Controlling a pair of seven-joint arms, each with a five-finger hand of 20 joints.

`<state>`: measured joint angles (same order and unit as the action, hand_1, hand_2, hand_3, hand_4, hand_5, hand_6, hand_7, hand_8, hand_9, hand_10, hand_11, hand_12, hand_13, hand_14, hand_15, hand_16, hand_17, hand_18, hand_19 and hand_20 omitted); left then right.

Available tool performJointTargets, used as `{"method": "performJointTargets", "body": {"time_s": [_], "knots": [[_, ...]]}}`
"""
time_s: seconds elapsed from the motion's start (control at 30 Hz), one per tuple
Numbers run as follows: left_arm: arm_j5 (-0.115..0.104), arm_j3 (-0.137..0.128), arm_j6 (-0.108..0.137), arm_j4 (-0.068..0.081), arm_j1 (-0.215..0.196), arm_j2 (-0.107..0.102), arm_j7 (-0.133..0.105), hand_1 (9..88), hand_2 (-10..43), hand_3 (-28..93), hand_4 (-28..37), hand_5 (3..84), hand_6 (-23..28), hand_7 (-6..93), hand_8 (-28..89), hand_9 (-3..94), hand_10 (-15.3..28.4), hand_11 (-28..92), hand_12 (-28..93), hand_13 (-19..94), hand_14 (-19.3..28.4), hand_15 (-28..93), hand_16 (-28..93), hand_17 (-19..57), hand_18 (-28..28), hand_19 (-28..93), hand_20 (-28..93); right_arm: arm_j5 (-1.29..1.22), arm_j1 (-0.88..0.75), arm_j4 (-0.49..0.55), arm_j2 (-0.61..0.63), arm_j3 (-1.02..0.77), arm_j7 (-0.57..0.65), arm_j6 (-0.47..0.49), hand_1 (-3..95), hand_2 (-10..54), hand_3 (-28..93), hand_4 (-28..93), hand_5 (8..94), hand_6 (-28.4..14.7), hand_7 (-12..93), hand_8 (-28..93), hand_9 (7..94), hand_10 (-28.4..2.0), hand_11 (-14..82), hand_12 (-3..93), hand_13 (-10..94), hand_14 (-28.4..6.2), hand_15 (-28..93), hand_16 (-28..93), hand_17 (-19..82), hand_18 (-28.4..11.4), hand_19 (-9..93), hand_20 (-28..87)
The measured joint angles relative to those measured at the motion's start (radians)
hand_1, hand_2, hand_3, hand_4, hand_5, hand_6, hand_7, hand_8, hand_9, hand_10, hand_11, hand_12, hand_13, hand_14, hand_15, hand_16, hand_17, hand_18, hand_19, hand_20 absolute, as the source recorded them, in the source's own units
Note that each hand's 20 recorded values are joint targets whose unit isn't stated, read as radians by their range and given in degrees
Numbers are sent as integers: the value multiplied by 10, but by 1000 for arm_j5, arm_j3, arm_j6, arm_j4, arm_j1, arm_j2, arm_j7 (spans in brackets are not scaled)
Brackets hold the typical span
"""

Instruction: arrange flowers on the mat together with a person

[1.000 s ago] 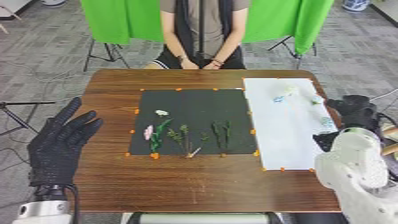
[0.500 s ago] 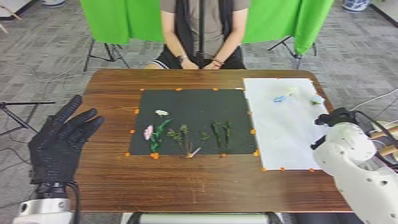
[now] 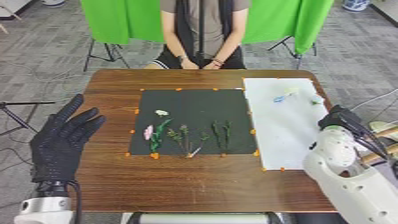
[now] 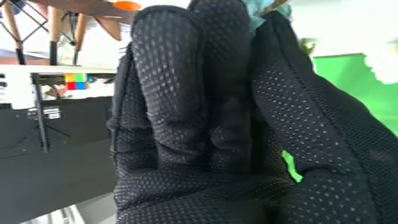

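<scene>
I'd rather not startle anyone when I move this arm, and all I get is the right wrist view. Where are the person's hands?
Observer: The person's hands are close together, just beyond the far edge of the table.
Operator: Good. And the flowers on the black mat: where does the pink one lie?
Observer: The pink flower lies near the left edge of the black mat, nearer the robot than the white flower.

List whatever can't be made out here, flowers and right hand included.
- Pale blue thing by the right hand, right wrist view: cut off by the edge, partly behind the hand.
- Blue bloom on the white sheet, head view: petals too small.
- Green stems, head view: leaves too small.
</scene>
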<state>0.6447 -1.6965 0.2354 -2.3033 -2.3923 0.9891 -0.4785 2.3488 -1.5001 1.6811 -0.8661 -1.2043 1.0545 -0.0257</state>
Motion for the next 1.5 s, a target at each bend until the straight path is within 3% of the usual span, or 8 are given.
{"method": "performJointTargets", "body": {"time_s": [0.53,0.6,0.7,0.77,0.9,1.0,1.13,1.5], "knots": [[54,-18,-45,-13,13,-9,14,177,36,725,-283,320,61,83,-80,346,204,210,113,268,279,477,-94,-51,284,664,-130,36,23,247,-110,93,-244,-110,574,-95,718,-283,848,7,187,1,937,-77,192,290,839,-46,512,219,323,-180,908,-31],[109,-52,-94,-14,16,0,59,177,31,724,-283,315,59,84,-80,343,203,207,117,268,279,473,-90,-52,284,662,-126,-13,68,252,-152,140,-298,-104,574,-95,719,-283,845,7,188,2,937,-77,190,291,835,-47,517,216,319,-178,907,-33],[243,-87,-186,-16,32,29,149,179,28,723,-283,315,58,84,-80,345,204,209,120,270,278,473,-85,-53,284,663,-119,-58,119,249,-222,194,-360,-63,574,-95,721,-283,845,6,189,1,937,-77,187,293,830,-49,521,213,315,-176,905,-34],[281,-70,-197,-17,47,36,156,180,27,724,-283,331,46,81,-84,347,201,207,120,272,278,476,-83,-53,284,663,-114,-64,142,242,-269,220,-389,-16,573,-95,722,-283,843,7,190,1,937,-77,186,294,829,-52,523,210,312,-175,903,-35],[199,-18,-172,-16,66,21,66,181,28,726,-283,350,43,74,-84,357,198,205,120,281,277,485,-82,-50,284,668,-105,-64,174,203,-349,272,-432,57,571,-95,721,-283,840,8,189,-2,937,-77,185,295,828,-52,527,206,311,-174,902,-35],[142,-13,-143,-16,67,-2,16,180,31,727,-283,345,49,72,-81,362,199,211,122,284,278,489,-84,-49,284,671,-100,-56,189,163,-387,318,-456,71,561,-95,717,-283,826,13,183,-15,936,-78,184,294,822,-56,541,177,306,-174,901,-33],[142,-14,-116,-16,68,-23,22,178,40,730,-283,345,54,72,-80,364,203,213,120,285,281,493,-87,-47,284,672,-96,-36,206,121,-414,373,-480,99,541,-95,710,-283,787,17,167,-30,920,-80,183,301,798,-55,561,167,290,-170,894,-30],[135,-7,-113,-15,85,-37,39,179,51,739,-283,346,61,75,-80,367,208,218,119,285,282,496,-91,-47,284,672,-94,-12,276,35,-450,448,-484,184,424,-95,762,-283,676,20,152,-136,804,-106,334,185,718,-80,629,115,230,-179,858,6]]}}
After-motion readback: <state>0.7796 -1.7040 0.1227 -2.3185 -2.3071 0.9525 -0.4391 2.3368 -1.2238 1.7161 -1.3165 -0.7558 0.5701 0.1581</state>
